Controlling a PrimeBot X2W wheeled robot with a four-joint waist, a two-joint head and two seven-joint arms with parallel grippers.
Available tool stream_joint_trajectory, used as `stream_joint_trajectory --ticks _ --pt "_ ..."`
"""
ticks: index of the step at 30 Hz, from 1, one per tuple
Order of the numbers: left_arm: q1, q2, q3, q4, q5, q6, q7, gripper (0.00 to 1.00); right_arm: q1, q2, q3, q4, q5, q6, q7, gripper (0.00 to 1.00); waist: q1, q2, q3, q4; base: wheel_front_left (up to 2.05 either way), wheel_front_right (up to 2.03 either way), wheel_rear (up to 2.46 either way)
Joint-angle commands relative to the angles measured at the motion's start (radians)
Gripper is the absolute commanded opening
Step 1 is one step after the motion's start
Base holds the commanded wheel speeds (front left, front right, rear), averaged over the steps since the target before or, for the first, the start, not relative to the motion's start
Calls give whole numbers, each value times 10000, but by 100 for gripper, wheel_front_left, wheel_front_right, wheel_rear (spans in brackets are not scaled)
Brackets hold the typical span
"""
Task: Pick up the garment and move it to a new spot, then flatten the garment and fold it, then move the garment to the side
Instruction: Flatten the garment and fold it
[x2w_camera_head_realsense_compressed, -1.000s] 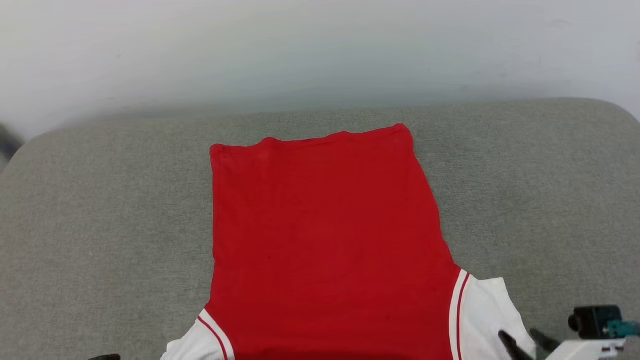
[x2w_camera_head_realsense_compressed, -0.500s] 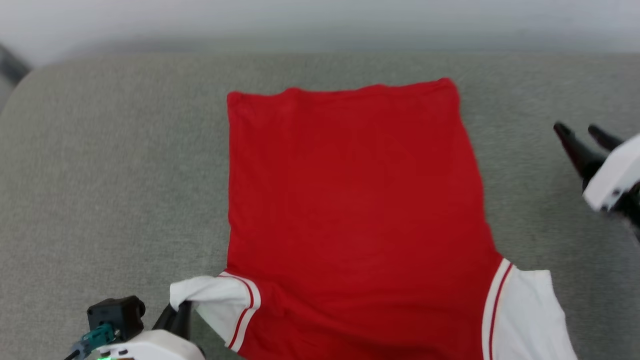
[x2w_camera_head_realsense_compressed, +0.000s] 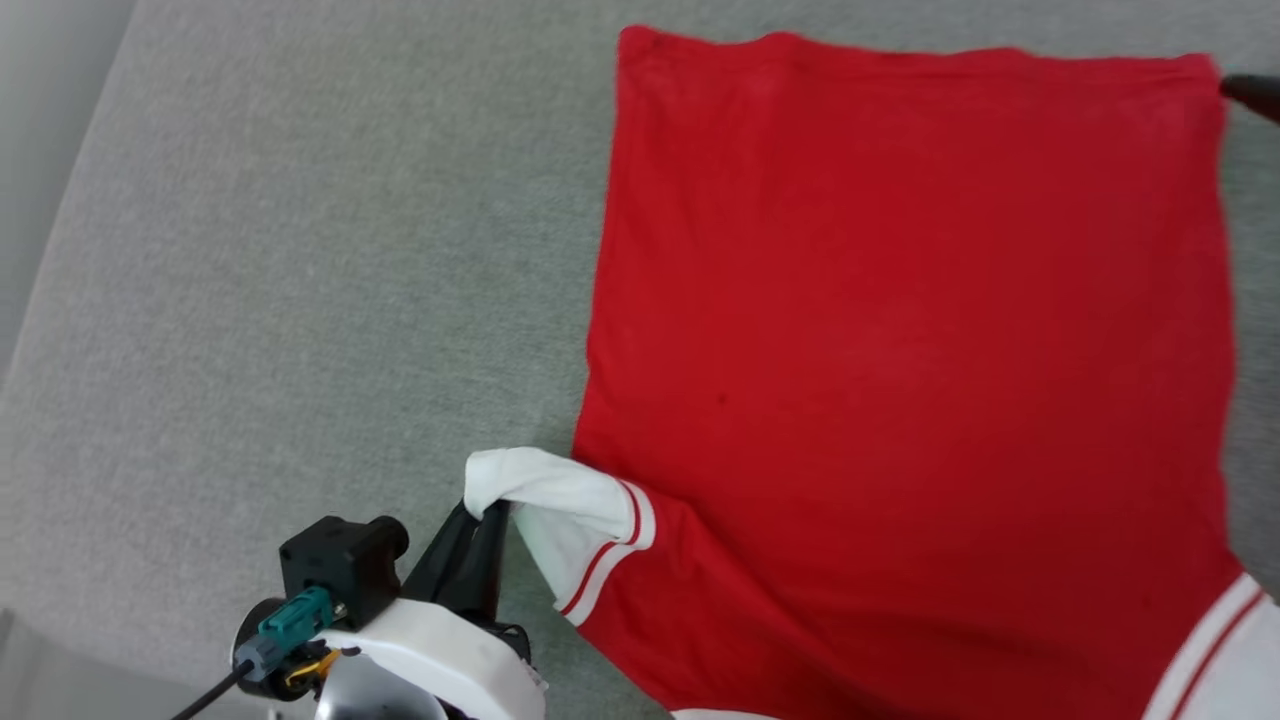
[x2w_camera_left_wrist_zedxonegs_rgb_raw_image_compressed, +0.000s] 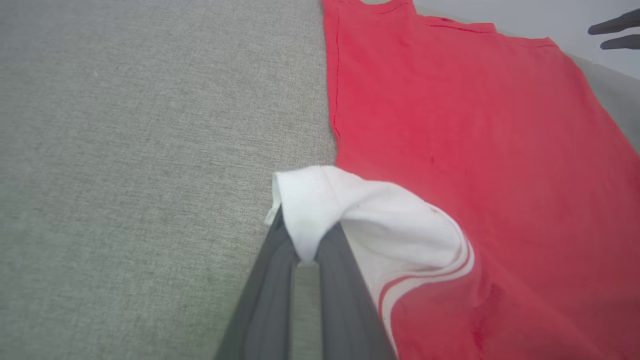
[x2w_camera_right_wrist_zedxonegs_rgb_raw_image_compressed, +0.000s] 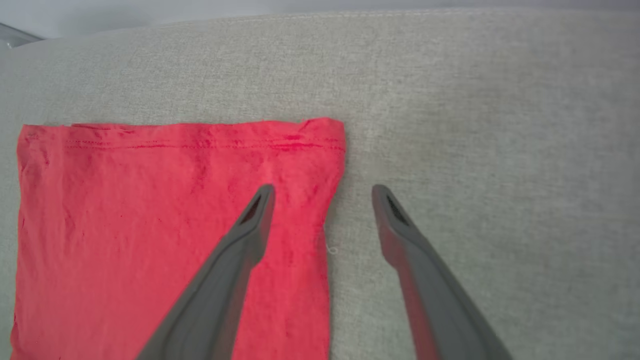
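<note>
The garment (x2w_camera_head_realsense_compressed: 900, 350) lies spread on the grey cushion, red side up with no lettering showing, its hem at the far end. My left gripper (x2w_camera_head_realsense_compressed: 487, 515) is shut on the edge of the white left sleeve (x2w_camera_head_realsense_compressed: 560, 500) and holds it bunched up off the cushion. The left wrist view shows both fingers pinching that sleeve (x2w_camera_left_wrist_zedxonegs_rgb_raw_image_compressed: 350, 205) beside the red body (x2w_camera_left_wrist_zedxonegs_rgb_raw_image_compressed: 475, 125). My right gripper (x2w_camera_right_wrist_zedxonegs_rgb_raw_image_compressed: 323, 190) is open above the far right hem corner of the garment (x2w_camera_right_wrist_zedxonegs_rgb_raw_image_compressed: 150, 200), one finger over the red cloth and the other over bare cushion. One of its fingertips (x2w_camera_head_realsense_compressed: 1250, 92) shows in the head view.
The grey fabric cushion (x2w_camera_head_realsense_compressed: 300, 250) stretches wide to the left of the garment. Its left edge borders a pale floor or wall (x2w_camera_head_realsense_compressed: 40, 120). In the right wrist view bare cushion (x2w_camera_right_wrist_zedxonegs_rgb_raw_image_compressed: 500, 125) runs right of the hem corner, up to the back edge.
The head camera has swung left and down. My left gripper has lifted the left sleeve. My right gripper has moved from the right sleeve to the far hem corner and stayed open.
</note>
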Motion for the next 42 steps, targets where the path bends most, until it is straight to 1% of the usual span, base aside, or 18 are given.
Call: stream_joint_trajectory --ticks 1,6,9,12,13,14,16,19,25,28,30,32,36,38,40,41,42 --pt "-163 -95 -59 -49 57 -48 -87 0 -286 -15 -86 98 -124 -7 88 100 -3 0 655 649 0 0 0" --pt "-433 -275 -229 68 69 -164 -269 0 -675 21 -440 545 -905 -7 574 100 -3 0 1043 993 0 0 0" --pt "-509 -333 -260 186 22 -243 -367 0 -409 125 -641 984 -1359 -9 1163 100 -3 0 1150 1050 0 0 0" --pt "-626 -345 -253 313 -45 -302 -450 0 -83 258 -746 1156 -1666 -10 1582 100 -3 0 1182 1066 0 0 0" --pt "-658 -348 -246 363 -57 -321 -470 0 10 309 -788 1161 -1745 -12 1684 47 -3 0 1178 1067 0 0 0" --pt "-684 -352 -242 408 -60 -318 -493 0 85 358 -835 1154 -1787 -10 1778 0 -3 0 1167 1069 0 0 0" --pt "-697 -362 -247 498 -68 -352 -530 0 150 448 -905 1028 -1844 -10 1857 0 -3 0 1147 1070 0 0 0" --pt "-760 -367 -255 600 -128 -422 -595 0 -23 387 -834 626 -1972 -9 1580 0 -3 0 1074 1059 0 0 0" --pt "-511 -284 -118 890 -324 -416 -675 0 -383 -173 -238 -257 -1824 -7 1213 0 -3 0 493 776 0 0 0" --pt "-363 -218 -23 1048 -447 -399 -686 0 -281 -500 366 -679 -1627 -7 1153 0 -3 0 -55 462 0 0 0" --pt "-291 -79 66 1176 -399 -364 -657 0 -66 -808 819 -1043 -1370 -7 1116 0 -3 0 -460 213 0 0 0" --pt "-167 17 192 1288 -473 -318 -630 0 335 -1148 1325 -1456 -1088 -7 1137 0 -3 0 -911 -99 0 0 0" --pt "118 261 508 1424 -624 -155 -532 0 1441 -1888 1972 -2489 -488 -9 1287 0 -3 0 -1770 -867 0 0 0" --pt "323 396 676 1473 -714 -68 -443 0 2276 -2266 2146 -2976 -221 -9 1451 0 -3 0 -2152 -1296 0 0 0" --pt "584 509 874 1513 -828 25 -381 0 3153 -2487 2259 -3495 97 -7 1556 0 -3 0 -2503 -1783 0 0 0" --pt "584 509 874 1513 -828 25 -381 0 3153 -2487 2259 -3495 97 -7 1556 0 -3 0 -2503 -1783 0 0 0" --pt "718 606 955 1539 -887 85 -330 0 3654 -2611 2235 -3725 202 -9 1583 0 -3 0 -2650 -2009 0 0 0"
